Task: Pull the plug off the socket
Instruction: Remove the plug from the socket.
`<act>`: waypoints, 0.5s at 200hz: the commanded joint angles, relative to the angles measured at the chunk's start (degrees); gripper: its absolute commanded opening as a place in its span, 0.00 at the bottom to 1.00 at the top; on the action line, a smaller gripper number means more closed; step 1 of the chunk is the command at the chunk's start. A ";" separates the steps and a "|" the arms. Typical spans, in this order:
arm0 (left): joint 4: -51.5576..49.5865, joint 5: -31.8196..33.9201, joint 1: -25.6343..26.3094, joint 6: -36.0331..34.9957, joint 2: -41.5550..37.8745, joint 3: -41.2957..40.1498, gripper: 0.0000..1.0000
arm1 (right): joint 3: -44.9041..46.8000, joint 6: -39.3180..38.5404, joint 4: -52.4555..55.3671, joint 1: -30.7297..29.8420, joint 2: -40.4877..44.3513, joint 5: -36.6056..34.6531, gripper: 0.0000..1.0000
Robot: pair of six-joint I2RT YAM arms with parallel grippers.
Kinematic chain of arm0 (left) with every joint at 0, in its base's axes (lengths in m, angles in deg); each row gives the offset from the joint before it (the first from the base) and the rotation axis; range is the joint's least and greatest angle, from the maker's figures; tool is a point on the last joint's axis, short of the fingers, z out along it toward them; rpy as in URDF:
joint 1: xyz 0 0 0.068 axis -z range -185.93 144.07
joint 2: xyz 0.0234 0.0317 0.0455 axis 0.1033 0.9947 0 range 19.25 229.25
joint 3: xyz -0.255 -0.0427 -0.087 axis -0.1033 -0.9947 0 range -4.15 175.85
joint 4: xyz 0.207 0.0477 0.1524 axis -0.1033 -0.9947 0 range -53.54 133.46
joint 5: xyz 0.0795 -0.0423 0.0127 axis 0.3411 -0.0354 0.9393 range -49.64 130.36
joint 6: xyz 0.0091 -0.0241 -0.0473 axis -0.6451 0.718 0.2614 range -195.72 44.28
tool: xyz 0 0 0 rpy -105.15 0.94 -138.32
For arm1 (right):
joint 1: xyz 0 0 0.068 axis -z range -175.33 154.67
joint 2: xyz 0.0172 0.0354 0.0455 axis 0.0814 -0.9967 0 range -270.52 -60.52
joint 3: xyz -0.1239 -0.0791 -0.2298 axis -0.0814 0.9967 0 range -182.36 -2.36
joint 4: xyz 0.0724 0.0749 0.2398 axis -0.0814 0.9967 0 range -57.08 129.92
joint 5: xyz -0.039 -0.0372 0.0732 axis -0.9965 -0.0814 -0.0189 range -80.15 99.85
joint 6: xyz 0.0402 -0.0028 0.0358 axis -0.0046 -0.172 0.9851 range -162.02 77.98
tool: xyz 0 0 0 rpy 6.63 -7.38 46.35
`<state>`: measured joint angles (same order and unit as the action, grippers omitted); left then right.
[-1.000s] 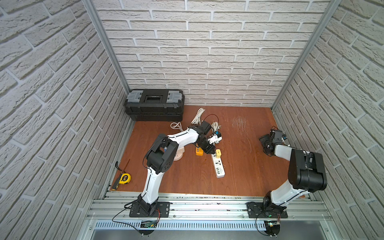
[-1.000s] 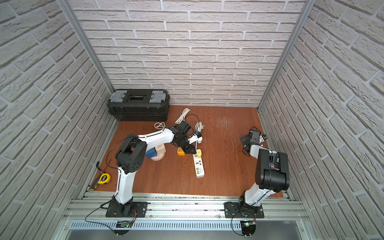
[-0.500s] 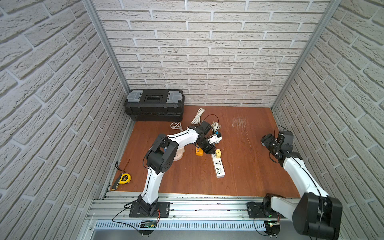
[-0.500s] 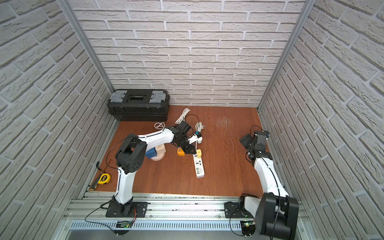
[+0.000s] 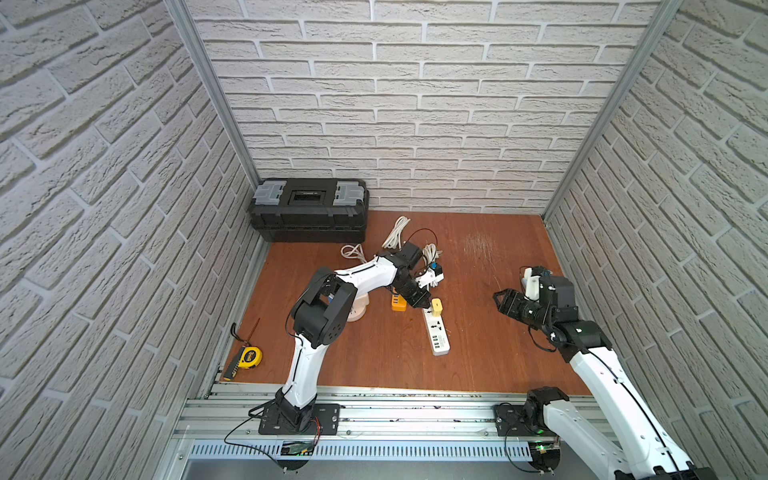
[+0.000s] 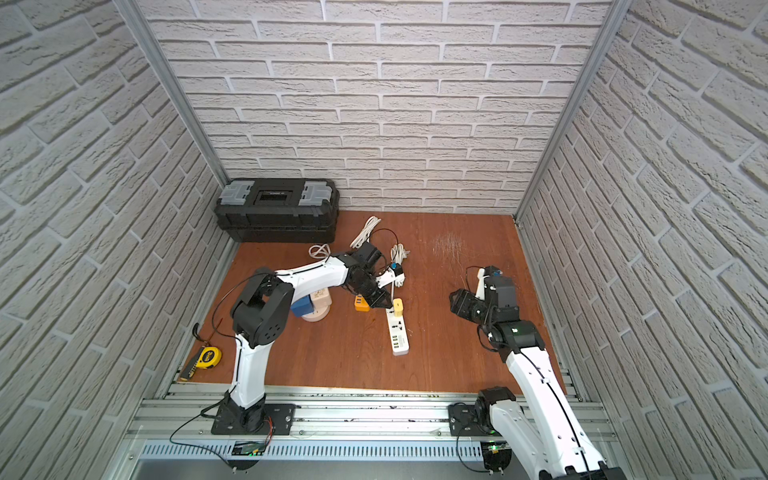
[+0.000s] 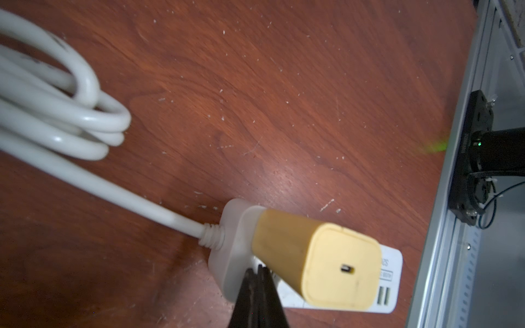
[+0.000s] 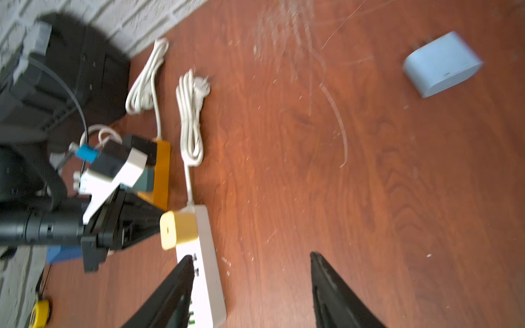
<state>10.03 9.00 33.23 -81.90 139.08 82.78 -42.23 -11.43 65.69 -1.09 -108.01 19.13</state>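
- Yellow plug (image 5: pixel 436 306) (image 6: pixel 397 306): stood upright, seated in the end socket of the white power strip (image 5: pixel 437 337) (image 6: pixel 399 338), at the end where the strip's cord entered. A small port showed on its top face in the left wrist view (image 7: pixel 321 264).
- White power strip: lay flat on the desk (image 5: pixel 374 357), near its middle, long side running from the back wall toward the rail.
- Left gripper (image 5: pixel 420 302) (image 6: pixel 384 303) (image 7: pixel 257 275): jaws pressed together, holding nothing. The tips sat low over the strip, just beside the plug's base; whether they touched it could not be told.
- Right gripper (image 5: pixel 500 299) (image 6: pixel 455 301) (image 8: pixel 250 255): jaws spread, empty, held above the desk well apart from the strip and pointed toward it.
- White cord (image 7: pixel 56 113) (image 8: pixel 191 119): coiled in loops on the desk behind the strip and joined to it.
- Orange power strip (image 5: pixel 398 303) (image 8: pixel 162 170): just beside the white one, partly hidden under the left arm.
- Pale blue adapter (image 8: pixel 441 64): lay loose on its side, prongs bare, well apart from both strips.
- Black toolbox (image 5: pixel 309 210) (image 6: pixel 276 210): closed, against the back wall in the left corner.
- Yellow tape measure (image 5: pixel 250 357) (image 6: pixel 208 357): at the desk's left edge.
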 commanded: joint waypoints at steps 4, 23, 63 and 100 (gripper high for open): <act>-1.45 6.84 -0.33 -0.24 4.32 -3.18 0.00 | 1.41 -1.76 0.77 -4.86 -1.40 0.42 0.64; -1.55 6.90 -0.28 -0.24 4.52 -3.10 0.00 | 1.89 -1.94 -0.54 -8.77 -2.82 0.00 0.62; -1.46 6.89 -0.22 -0.15 4.85 -3.09 0.00 | 1.80 -2.20 -4.51 -17.42 -7.12 -1.79 0.51; -1.46 7.07 -0.23 -0.15 4.77 -3.18 0.00 | -0.45 -2.64 -6.86 -25.62 -13.86 -7.68 0.51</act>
<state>10.05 9.00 33.23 -81.90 139.10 82.76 -40.79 -13.09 62.48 -22.90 -118.52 16.07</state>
